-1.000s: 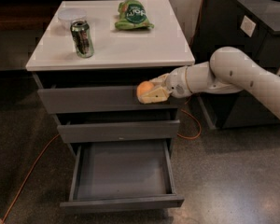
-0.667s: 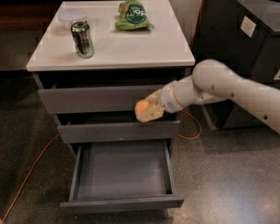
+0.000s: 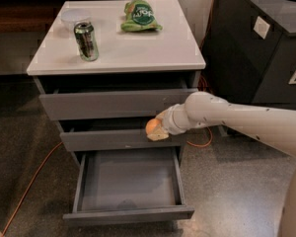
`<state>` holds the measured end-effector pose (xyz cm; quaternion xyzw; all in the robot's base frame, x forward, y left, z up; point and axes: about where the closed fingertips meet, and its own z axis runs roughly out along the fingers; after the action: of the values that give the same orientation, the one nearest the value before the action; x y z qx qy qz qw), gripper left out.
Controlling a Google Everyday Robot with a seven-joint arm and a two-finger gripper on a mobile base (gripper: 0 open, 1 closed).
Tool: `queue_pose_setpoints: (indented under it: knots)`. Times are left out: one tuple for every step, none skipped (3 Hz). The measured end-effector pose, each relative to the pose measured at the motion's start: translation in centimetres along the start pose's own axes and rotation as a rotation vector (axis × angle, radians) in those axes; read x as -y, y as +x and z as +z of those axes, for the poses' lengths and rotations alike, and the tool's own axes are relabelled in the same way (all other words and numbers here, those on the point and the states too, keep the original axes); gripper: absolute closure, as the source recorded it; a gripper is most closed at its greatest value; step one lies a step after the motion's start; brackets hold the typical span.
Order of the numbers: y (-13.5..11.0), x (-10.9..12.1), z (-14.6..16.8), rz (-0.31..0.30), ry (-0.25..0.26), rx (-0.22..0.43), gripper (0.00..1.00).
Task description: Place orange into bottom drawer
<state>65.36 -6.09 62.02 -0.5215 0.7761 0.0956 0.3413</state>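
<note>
Since a second ago, the gripper has been carried almost straight down, from the level of the top drawer to the front of the middle drawer. Nearest the camera, the bottom drawer is seen pulled fully out, its shallow grey box bare. Just above and behind it, the orange is held in the closed fingers of the gripper, against the upper edge of the middle drawer's front and over the rear right part of the open box, not yet inside it.

To do the step well, the fruit should be brought forward, clear of the middle drawer's protruding front, and centred over the box before it is lowered. It should be released only when it is close to the drawer floor, since a round fruit dropped from height is likely to roll or bounce. The right side wall should be kept clear of the wrist.

Farther back, on the white cabinet top, a drinks can, a green snack bag and a pale bowl are left untouched.
</note>
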Motion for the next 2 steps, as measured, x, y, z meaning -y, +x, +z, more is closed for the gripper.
queue_pose_setpoints:
  knots:
    - [-0.24,1.28,0.49,-0.006,0.063,0.017,1.0]
    - [-0.27,1.29,0.48,-0.006,0.063,0.017,1.0]
